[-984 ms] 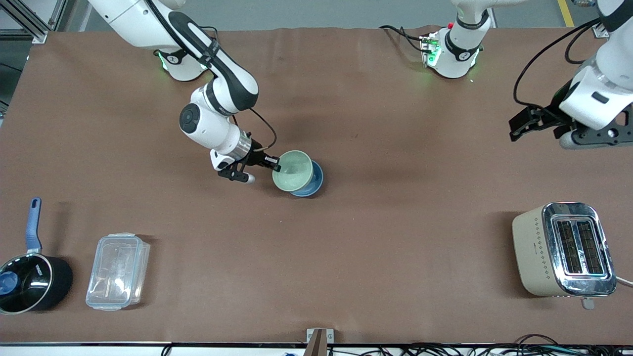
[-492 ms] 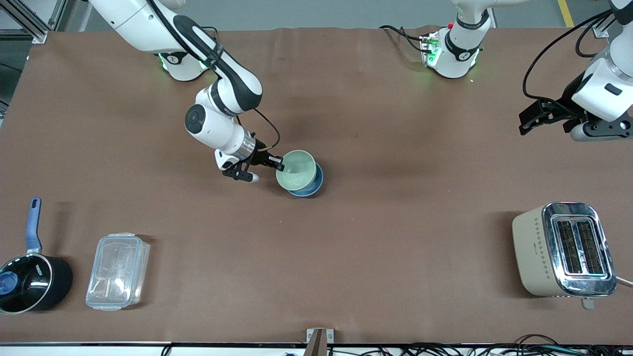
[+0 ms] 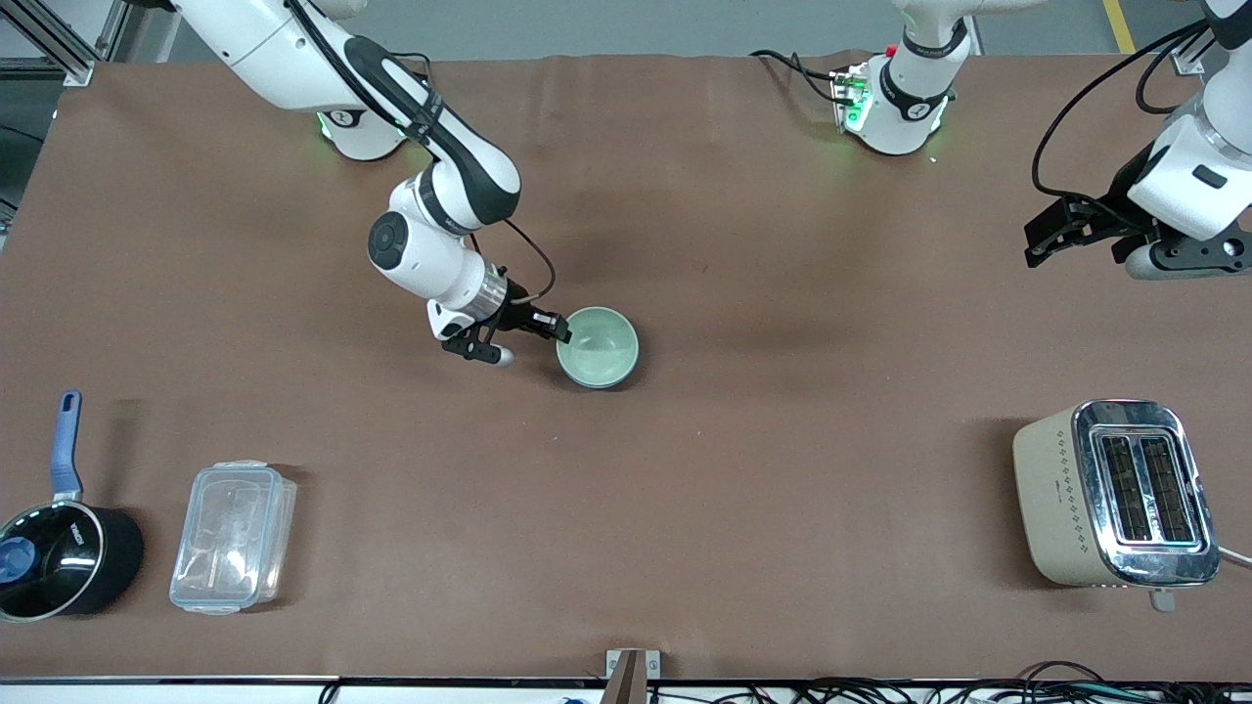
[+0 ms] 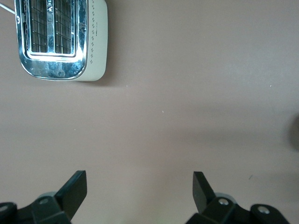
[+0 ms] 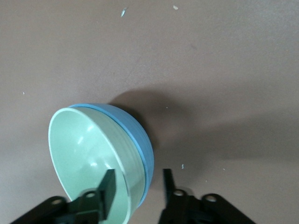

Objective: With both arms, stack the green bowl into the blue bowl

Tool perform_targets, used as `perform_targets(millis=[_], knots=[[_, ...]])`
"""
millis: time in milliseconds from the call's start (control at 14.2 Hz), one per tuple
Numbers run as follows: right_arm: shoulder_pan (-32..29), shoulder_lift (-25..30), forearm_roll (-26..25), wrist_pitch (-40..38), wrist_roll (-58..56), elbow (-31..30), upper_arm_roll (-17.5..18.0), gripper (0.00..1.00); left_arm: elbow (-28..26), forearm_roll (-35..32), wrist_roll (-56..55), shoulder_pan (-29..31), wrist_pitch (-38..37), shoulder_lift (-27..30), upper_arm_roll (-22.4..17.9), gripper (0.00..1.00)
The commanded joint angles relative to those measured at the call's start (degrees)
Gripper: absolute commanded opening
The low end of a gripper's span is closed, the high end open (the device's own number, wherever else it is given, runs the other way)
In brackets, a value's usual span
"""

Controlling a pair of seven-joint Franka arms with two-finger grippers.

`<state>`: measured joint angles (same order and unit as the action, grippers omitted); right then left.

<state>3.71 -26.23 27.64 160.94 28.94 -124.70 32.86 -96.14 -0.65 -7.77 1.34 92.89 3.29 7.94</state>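
Note:
The green bowl (image 3: 599,345) sits level inside the blue bowl (image 3: 600,384), of which only a thin rim shows below it. In the right wrist view the green bowl (image 5: 84,144) is nested in the blue bowl (image 5: 136,135). My right gripper (image 3: 559,330) is at the bowls' rim on the side toward the right arm's end. It is open, with one finger (image 5: 109,186) inside the green bowl and the other outside the blue bowl, both clear of the rims. My left gripper (image 3: 1039,240) is open and empty above the table at the left arm's end and waits there; its own view (image 4: 139,191) shows bare table below.
A cream and chrome toaster (image 3: 1115,494) stands near the front camera at the left arm's end, also in the left wrist view (image 4: 60,39). A clear lidded box (image 3: 233,536) and a black pot with a blue handle (image 3: 59,548) stand at the right arm's end.
The green bowl was tilted over the blue bowl in my right gripper; it now sits level inside it and the fingers have opened. The left gripper shifted slightly, then stayed.

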Motion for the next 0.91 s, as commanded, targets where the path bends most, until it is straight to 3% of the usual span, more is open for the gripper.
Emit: perform_targets(millis=[0, 141, 281, 422, 633, 844], knots=[[-0.28, 2.22, -0.84, -0.54, 4.37, 1.04, 0.97, 0.83, -0.27, 0.65, 0.91, 0.07, 0.54, 0.49, -0.29, 1.00], [-0.98, 6.95, -0.75, -3.51, 4.81, 0.78, 1.15, 0.91, -0.10, 0.65, 0.91, 0.07, 0.54, 0.49, -0.29, 1.00], [-2.82, 14.76, -0.92, -13.06, 4.64, 1.04, 0.10, 0.95, -0.01, 0.74, 0.91, 0.07, 0.54, 0.49, -0.29, 1.00], [-3.27, 22.07, -1.19, -22.73, 3.93, 2.78, -5.06, 0.95, -0.01, 0.74, 1.00, -0.10, 0.28, 0.67, 0.06, 1.00], [-3.36, 24.73, -11.35, -33.20, 1.12, 7.61, -12.45, 1.00, -0.01, 0.74, 1.09, -0.19, 0.19, 1.11, 0.24, 1.00], [-3.45, 24.83, -23.05, -46.90, -2.64, 17.44, -19.22, 1.00, -0.01, 0.74, 1.09, -0.28, 0.19, 1.20, 0.32, 1.00]])
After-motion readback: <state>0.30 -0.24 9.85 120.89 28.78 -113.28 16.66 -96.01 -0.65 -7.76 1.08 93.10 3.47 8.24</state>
